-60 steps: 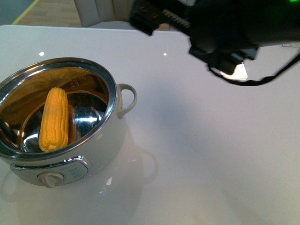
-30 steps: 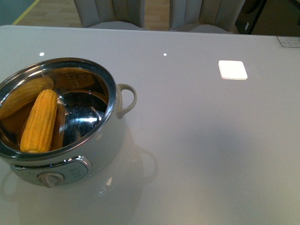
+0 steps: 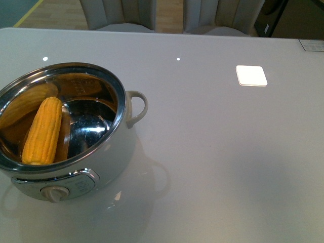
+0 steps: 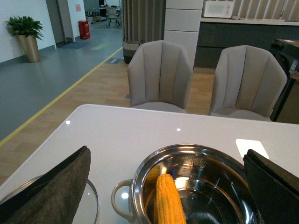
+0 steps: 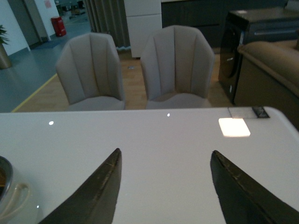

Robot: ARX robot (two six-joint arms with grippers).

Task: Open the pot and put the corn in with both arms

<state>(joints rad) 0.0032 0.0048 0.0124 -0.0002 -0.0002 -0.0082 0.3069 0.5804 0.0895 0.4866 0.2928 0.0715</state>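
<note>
The white pot (image 3: 109, 162) stands open at the table's near left, its steel inside bare to view. The yellow-orange corn (image 3: 43, 130) lies inside it, leaning on the left wall. The left wrist view shows the pot (image 4: 140, 186), the corn (image 4: 167, 200) and the glass lid's rim (image 4: 93, 205) lying on the table beside the pot. My left gripper (image 4: 166, 158) is open above the pot, holding nothing. My right gripper (image 5: 166, 156) is open and empty over bare table, with the pot's loop handle (image 5: 14, 200) at the picture's edge. Neither arm shows in the front view.
The pot's loop handle (image 3: 137, 106) points right and its knob panel (image 3: 55, 191) faces front. A bright square of light (image 3: 251, 75) lies on the white table (image 3: 228, 152) at the back right. Two grey chairs (image 4: 161, 74) stand behind the far edge.
The black arm that filled the upper right of the front view two seconds ago has left that view. The corn has tipped left inside the pot and has lain still since.
</note>
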